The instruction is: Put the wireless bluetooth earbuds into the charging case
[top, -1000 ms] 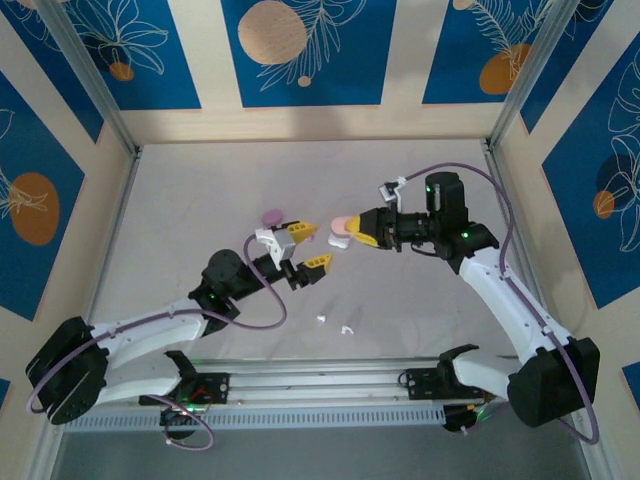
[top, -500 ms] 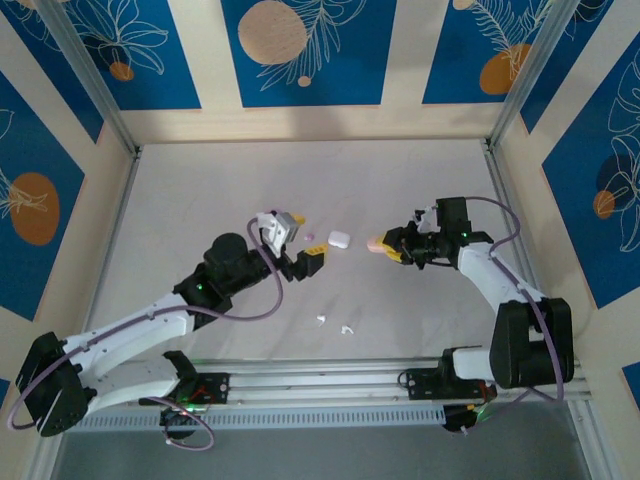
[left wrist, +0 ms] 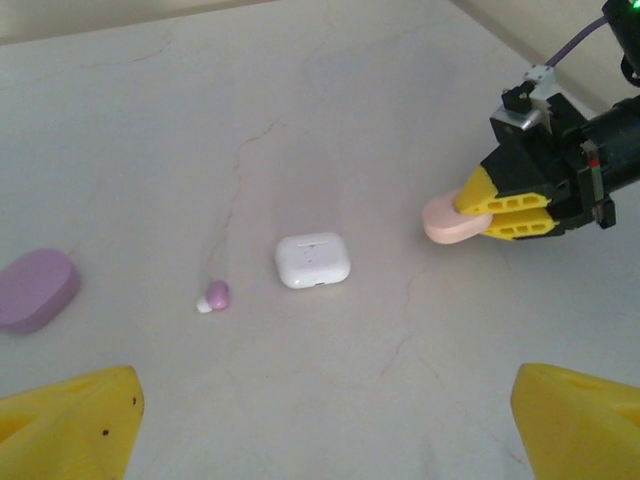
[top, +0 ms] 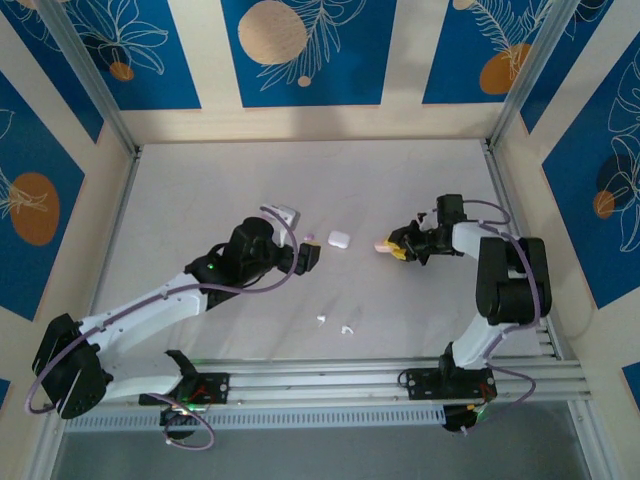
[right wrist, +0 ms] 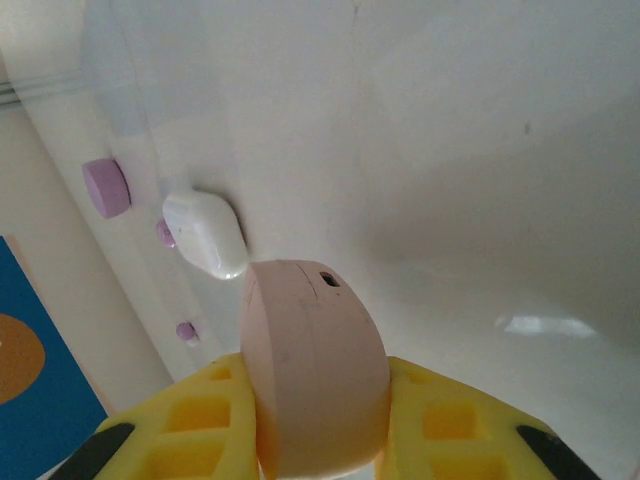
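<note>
Tiny lilac earbud [left wrist: 215, 296] — white-tipped — lies beside white case [left wrist: 313, 260]; left end effector [left wrist: 325, 430] wide, right end effector [left wrist: 505, 203] clamps pink case [left wrist: 450, 222].

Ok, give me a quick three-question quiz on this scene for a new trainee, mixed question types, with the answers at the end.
1. True or false: the right gripper has its jaws shut on the pink case.
2. What colour is the earbud lying on the table beside the white case? A) lilac B) green C) black
3. Fill in: the left gripper holds nothing and its jaws stand ____.
Key: 1 true; 2 A; 3 open.
</note>
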{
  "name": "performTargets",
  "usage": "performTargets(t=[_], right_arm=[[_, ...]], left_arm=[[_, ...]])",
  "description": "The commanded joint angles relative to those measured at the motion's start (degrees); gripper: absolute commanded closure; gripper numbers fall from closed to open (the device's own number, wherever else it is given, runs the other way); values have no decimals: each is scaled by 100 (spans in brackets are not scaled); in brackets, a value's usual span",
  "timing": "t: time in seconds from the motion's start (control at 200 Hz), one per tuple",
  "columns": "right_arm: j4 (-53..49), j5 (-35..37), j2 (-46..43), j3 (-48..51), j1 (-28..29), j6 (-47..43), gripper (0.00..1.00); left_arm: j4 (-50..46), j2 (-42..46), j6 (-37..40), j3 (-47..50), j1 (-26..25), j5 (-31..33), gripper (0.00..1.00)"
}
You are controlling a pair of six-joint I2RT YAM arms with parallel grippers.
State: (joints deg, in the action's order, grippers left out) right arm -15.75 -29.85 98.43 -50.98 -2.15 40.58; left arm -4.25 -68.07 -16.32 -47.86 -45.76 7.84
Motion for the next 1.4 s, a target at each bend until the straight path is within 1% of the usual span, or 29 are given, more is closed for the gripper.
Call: performTargets(t=[0.0, 0.085, 0.15, 0.21, 0.34, 0.4, 0.485, 0.515, 0.685, 0.83, 0.93, 1.045, 1.155, 1.236, 1.346, 1.396], right_arm=[[-68, -342, 409, -387, -57, -323, 87], [-106, -295, 624, -545, -57, -425, 85], [-163, -230, 755, -652, -63, -483, 84], [-229, -259, 824, -749, -66, -523, 80], [-474, -164, 933, -970, -59, -575, 70], [-656, -119, 996, -1096, -35, -634, 67], [-1008, 249, 1046, -1274, 16, -722, 65], [-1043, 255, 1057, -1295, 22, -744, 64], [-1296, 470, 1020, -1383, 73, -751, 60], [-1528, 691, 914, -1450, 141, -823, 58], [-1712, 1181, 744, -1417, 145, -713, 53], [-1903, 1705, 398, -1423, 142, -715, 49], [-1801, 1590, -41, -1454, 225, -943, 49], [-1700, 1480, -231, -1533, 453, -1143, 50], [-1774, 1159, -43, -1889, 850, -1401, 50], [-1821, 1153, 141, -2095, 1058, -1493, 51]], left_arm=[[-479, -86, -208, -195, 64, 608, 6], [-752, -220, -398, -317, 70, 900, 5], [-838, -290, -529, -394, 67, 975, 4], [-865, -324, -630, -464, 68, 987, 0], [-893, -203, -842, -567, 68, 1049, 0], [-832, -31, -721, -522, 68, 942, 0], [-571, 326, -463, -286, 72, 840, 0], [-448, 467, -406, -165, 71, 816, 0], [-41, 1064, -416, 343, 117, 864, 0], [-65, 1156, -432, 374, 154, 734, 0], [-112, 1092, -416, 290, 179, 440, 0], [-391, 935, -352, 53, 196, 157, 0], [-467, 884, -341, 8, 203, 162, 0], [-470, 867, -405, 52, 217, 268, 0], [-473, 898, -486, 109, 247, 363, 0], [-490, 939, -487, 134, 258, 372, 0]])
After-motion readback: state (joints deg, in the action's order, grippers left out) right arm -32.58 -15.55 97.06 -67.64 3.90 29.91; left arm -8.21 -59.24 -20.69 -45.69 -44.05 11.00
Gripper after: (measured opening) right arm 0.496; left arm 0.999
